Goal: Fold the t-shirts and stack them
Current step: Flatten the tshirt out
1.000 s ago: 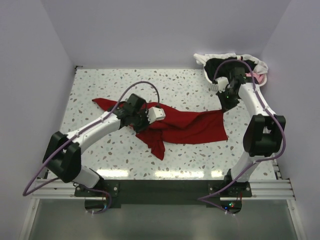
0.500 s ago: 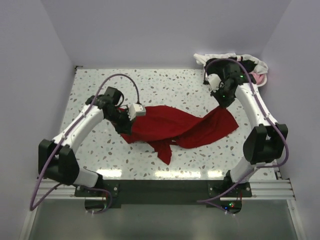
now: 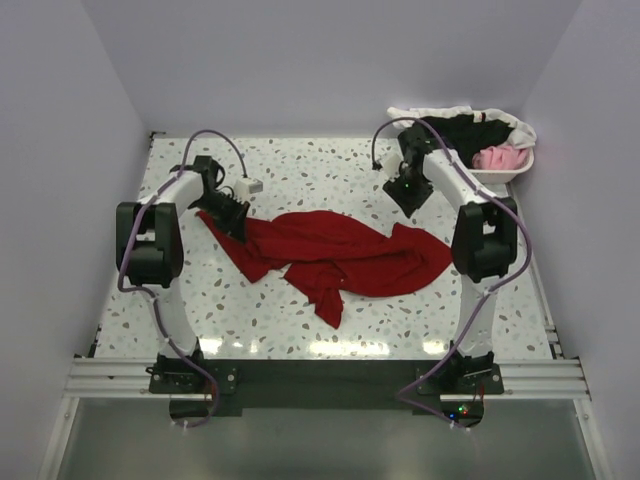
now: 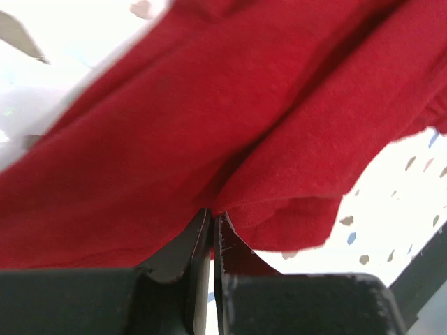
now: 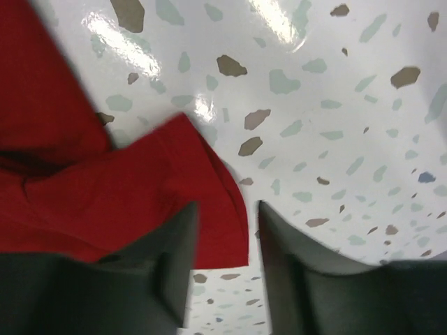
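The dark red t-shirt [image 3: 335, 255] lies rumpled across the middle of the table, in the top view. My left gripper [image 3: 228, 215] is at its left end. In the left wrist view the jaws [image 4: 210, 218] are almost together, pinching a fold of the red cloth [image 4: 209, 125] at their tips. My right gripper [image 3: 408, 197] hangs behind the shirt's right end. In the right wrist view it [image 5: 227, 237] stands open, and a red corner [image 5: 209, 188] lies loose on the table below the gap. Black [image 3: 460, 130], pink [image 3: 497, 157] and white [image 3: 430, 113] shirts sit heaped at the back right.
The white basket [image 3: 522, 166] holding the heaped shirts stands in the back right corner, just behind my right arm. Walls close in the speckled table [image 3: 330, 165] on the left, right and back. Bare tabletop shows behind and in front of the red shirt.
My right gripper has opened and let go of the shirt's right end, which has dropped onto the table. Both arms have swung left, and the left one has dragged the cloth left.
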Tool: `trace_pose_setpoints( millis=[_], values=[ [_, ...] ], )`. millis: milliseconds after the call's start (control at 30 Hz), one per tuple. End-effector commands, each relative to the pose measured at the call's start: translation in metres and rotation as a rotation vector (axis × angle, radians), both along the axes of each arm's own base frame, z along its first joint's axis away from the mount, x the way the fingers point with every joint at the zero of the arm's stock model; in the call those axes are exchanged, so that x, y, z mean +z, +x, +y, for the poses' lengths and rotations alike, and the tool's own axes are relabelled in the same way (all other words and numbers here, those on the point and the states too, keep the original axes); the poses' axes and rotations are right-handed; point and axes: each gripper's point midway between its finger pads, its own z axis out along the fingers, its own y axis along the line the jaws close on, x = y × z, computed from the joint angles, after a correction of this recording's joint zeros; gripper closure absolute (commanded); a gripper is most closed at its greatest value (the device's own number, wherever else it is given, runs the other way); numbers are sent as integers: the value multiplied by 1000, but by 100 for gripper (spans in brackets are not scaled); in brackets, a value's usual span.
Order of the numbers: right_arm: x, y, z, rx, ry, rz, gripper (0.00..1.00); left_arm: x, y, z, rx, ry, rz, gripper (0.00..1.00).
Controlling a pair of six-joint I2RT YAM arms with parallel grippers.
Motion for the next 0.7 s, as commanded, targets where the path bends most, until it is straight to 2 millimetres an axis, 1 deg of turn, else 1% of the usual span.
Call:
trace_pose_setpoints(
  millis=[0, 33, 67, 100, 133, 167, 200, 233, 267, 300, 333, 367, 400, 433, 467, 500, 600, 667],
  values=[
    [30, 2, -9, -55, 15, -47, 47, 14, 46, 9, 93, 13, -130, 89],
    [34, -1, -15, -77, 31, -41, 44, 16, 50, 13, 114, 35, -143, 87],
    [42, -5, -23, -96, 34, -46, 44, 16, 52, 15, 123, 45, -152, 84],
    [42, -15, -21, -104, 83, -6, 43, 21, 55, 16, 128, 52, -175, 78],
    [45, -32, -49, -194, 146, 51, 44, 28, 50, 26, 132, 62, -199, 70],
    [45, -32, -49, -195, 147, 52, 44, 28, 49, 26, 132, 62, -199, 70],
    [42, -44, -57, -224, 160, 88, 46, 40, 49, 27, 128, 65, -237, 65],
    [40, -51, -74, -292, 195, 105, 47, 41, 43, 26, 113, 62, -243, 62],
    [37, -57, -80, -321, 206, 120, 49, 46, 40, 26, 101, 58, -255, 52],
    [31, -69, -85, -348, 214, 145, 51, 58, 37, 25, 94, 51, -282, 48],
    [28, -75, -94, -389, 217, 147, 52, 59, 31, 23, 75, 42, -284, 45],
    [24, -73, -99, -406, 209, 119, 52, 63, 28, 22, 69, 34, -293, 39],
    [18, -83, -101, -423, 196, 125, 53, 70, 22, 19, 50, 23, -298, 36],
    [14, -85, -104, -451, 177, 115, 53, 72, 16, 15, 14, 5, -304, 34],
    [5, -87, -106, -466, 166, 111, 53, 73, 10, 13, 1, 0, -295, 33],
    [3, -87, -107, -481, 157, 106, 55, 78, 7, 12, -12, -3, -309, 33],
    [-11, -87, -115, -546, 120, 98, 57, 82, -6, 8, -48, -13, -325, 33],
    [-22, -87, -118, -581, 101, 108, 58, 89, -8, 10, -46, -7, -357, 33]
  ],
)
